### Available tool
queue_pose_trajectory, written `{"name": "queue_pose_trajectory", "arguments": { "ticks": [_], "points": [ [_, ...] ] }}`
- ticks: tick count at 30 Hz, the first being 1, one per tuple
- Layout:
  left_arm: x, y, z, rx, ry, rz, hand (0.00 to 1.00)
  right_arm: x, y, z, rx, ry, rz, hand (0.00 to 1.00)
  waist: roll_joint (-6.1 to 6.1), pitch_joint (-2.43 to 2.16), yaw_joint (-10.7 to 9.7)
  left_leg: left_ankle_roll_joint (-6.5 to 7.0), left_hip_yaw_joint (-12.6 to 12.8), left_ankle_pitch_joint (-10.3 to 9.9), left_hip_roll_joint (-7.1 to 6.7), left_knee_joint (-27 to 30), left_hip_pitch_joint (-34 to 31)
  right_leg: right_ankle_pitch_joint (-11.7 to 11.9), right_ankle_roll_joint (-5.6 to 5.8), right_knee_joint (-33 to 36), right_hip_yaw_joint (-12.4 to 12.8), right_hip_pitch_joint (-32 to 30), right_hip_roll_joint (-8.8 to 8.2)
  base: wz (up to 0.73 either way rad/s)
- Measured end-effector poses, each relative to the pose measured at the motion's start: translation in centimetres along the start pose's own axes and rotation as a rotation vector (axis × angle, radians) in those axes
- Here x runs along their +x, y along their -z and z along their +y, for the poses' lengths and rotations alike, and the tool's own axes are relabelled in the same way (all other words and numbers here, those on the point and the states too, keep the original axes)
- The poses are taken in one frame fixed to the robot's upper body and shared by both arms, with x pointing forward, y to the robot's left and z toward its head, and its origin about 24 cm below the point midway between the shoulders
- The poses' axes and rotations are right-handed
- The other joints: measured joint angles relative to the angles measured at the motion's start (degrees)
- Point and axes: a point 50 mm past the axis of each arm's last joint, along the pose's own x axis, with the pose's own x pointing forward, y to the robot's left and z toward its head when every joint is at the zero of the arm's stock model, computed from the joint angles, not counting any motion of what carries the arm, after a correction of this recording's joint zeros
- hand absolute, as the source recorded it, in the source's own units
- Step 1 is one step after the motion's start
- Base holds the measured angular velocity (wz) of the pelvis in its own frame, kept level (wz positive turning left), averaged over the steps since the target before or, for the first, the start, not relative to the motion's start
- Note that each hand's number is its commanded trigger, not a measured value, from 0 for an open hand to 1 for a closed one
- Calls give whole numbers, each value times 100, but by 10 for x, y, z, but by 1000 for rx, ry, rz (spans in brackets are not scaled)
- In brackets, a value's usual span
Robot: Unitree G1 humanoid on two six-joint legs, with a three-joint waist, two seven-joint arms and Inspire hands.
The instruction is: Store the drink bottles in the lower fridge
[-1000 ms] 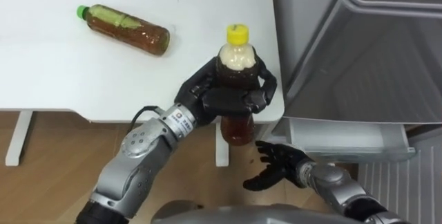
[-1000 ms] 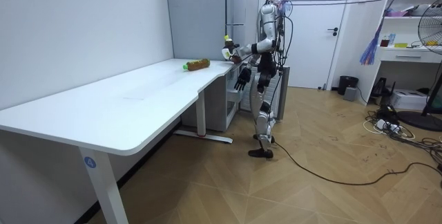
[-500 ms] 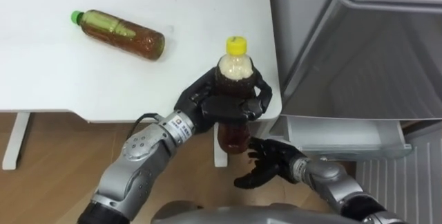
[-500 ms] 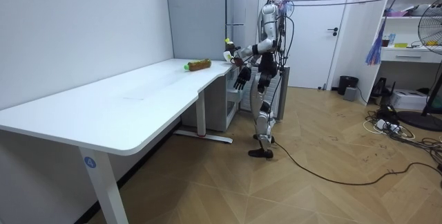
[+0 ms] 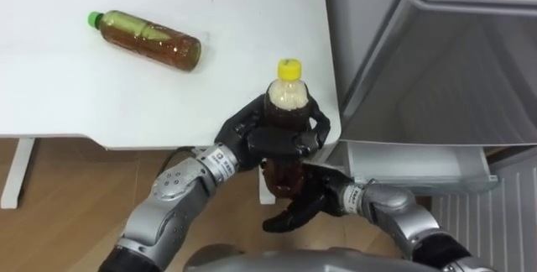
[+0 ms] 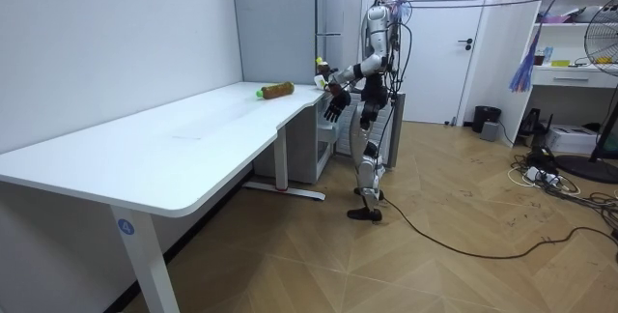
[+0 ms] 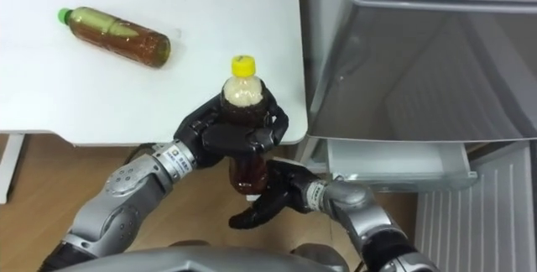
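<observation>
A drink bottle with a yellow cap (image 5: 288,100) and dark brown liquid is held upright in the air, just off the near right corner of a white worktop (image 5: 168,96). The robot's left hand (image 5: 268,133) is wrapped around the bottle's middle, fingers and thumb curled firmly round it. The cap and pale neck rise above the hand, and the brown base hangs below it.

The right hand (image 5: 310,205) sits just beneath and behind the bottle's base. Its fingers are loose and spread, pointing towards the robot's left, and it holds nothing. Whether it touches the bottle cannot be told.

A second bottle with a green cap (image 5: 147,39) lies on its side further back on the worktop. It is well apart from both hands, with its cap pointing left.

Just to the right of the worktop stands a grey fridge (image 5: 436,62), with a pale shelf or drawer edge (image 5: 419,167) jutting out low down, near the right hand. Wooden floor (image 5: 59,188) shows below the worktop's edge.

In the room view the robot stands upright at the far end of the long worktop, beside the fridge, with the held bottle at waist height.
</observation>
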Motion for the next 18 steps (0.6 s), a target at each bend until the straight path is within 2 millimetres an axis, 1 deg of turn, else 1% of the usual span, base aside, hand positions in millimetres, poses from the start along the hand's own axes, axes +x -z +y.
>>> {"name": "queue_pose_trajectory", "arguments": {
  "ticks": [3, 6, 10, 12, 14, 16, 18],
  "points": [
    [1, 1, 0, 9, 8, -7, 100, -1, 2, 2, 31, -22, -13, 0, -2, 1, 5, 0, 7, 0, -1, -2, 10, 0, 0, 0, 13, -14, 0, 0],
    [2, 2, 0, 21, 13, -18, 100, 0, -1, 6, 50, -57, -39, 0, -3, 1, 5, 0, 13, 0, 0, -2, 7, 1, -1, 2, 38, -31, 2, -3],
    [1, 2, 1, 26, 12, -19, 100, -1, -2, 5, 56, -60, -45, 0, -3, 1, 4, 0, 15, 0, -2, -9, 4, 1, -1, 3, 51, -44, 2, -1],
    [2, 3, 0, 49, 18, -15, 100, -2, -1, 5, 67, -63, -45, 0, 0, 2, 39, 0, 21, 0, 0, -11, 18, 2, -3, 2, 51, -40, 1, 0],
    [2, 4, 0, 54, 23, -17, 100, -3, 0, 4, 91, -64, -52, 0, 8, 7, 46, 0, 25, 0, 4, -10, 16, 3, -4, 2, 51, -46, 1, 0],
    [2, 4, 0, 57, 26, -20, 100, -3, 0, 5, 108, -65, -62, 0, 17, 13, 50, 0, 31, 0, 38, -11, 10, 5, -7, 2, 49, -54, 4, 0],
    [2, 5, 0, 59, 28, -21, 100, -4, 1, 5, 128, -65, -72, 0, 31, 21, 91, -1, 48, -1, 49, -19, 6, 6, -10, 2, 50, -64, 10, -3]
  ]
}}
